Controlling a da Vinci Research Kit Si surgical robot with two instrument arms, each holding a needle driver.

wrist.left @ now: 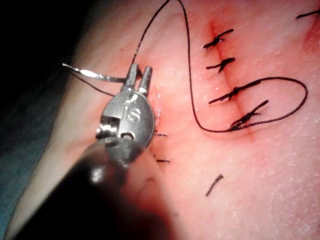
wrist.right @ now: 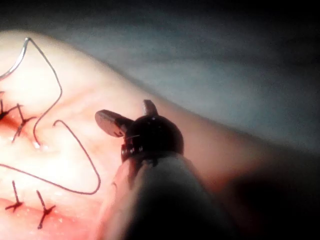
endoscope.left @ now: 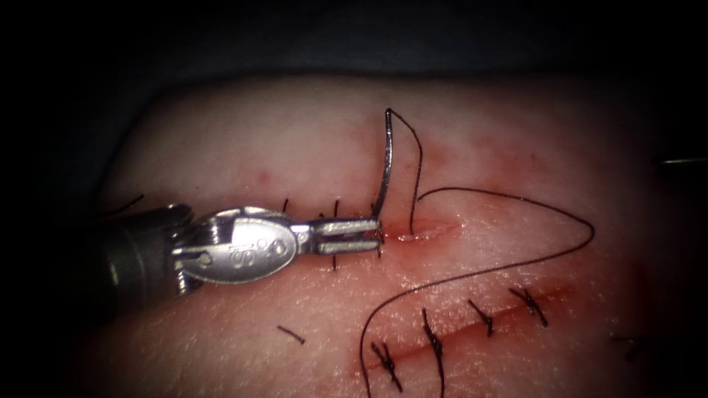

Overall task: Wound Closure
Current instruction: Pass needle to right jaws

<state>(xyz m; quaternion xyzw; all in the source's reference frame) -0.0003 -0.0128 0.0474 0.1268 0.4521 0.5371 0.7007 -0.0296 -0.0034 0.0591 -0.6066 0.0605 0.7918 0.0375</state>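
The left claw [endoscope.left: 377,237] lies across the tissue [endoscope.left: 243,140] from the left, its 2 jaws closed down to a thin slit on the needle [endoscope.left: 385,166]. The grip sits near the needle's lower end, right at the left end of the open cut [endoscope.left: 428,233]. From there the needle rises free of the tissue, curving up to its top end, where the thread [endoscope.left: 516,203] joins it. In the left wrist view the same claw [wrist.left: 140,75] pinches the needle [wrist.left: 95,75], which sticks out sideways, clear of the surface.

The thread drops from the needle's top into the cut, comes out again and runs in a wide loop to the right, then sweeps back across the lower stitched cut [endoscope.left: 472,324] and leaves the frame at the bottom edge. A short cut end of thread [endoscope.left: 291,335] lies loose below the left claw.

The right claw [wrist.right: 132,117] hangs well off the cut, its jaws spread apart and holding nothing. Its far jaw is partly hidden behind the wrist, so the exact gap is hard to judge. In the endoscope view, a dim sliver at the right edge [endoscope.left: 682,160] is probably this tool.
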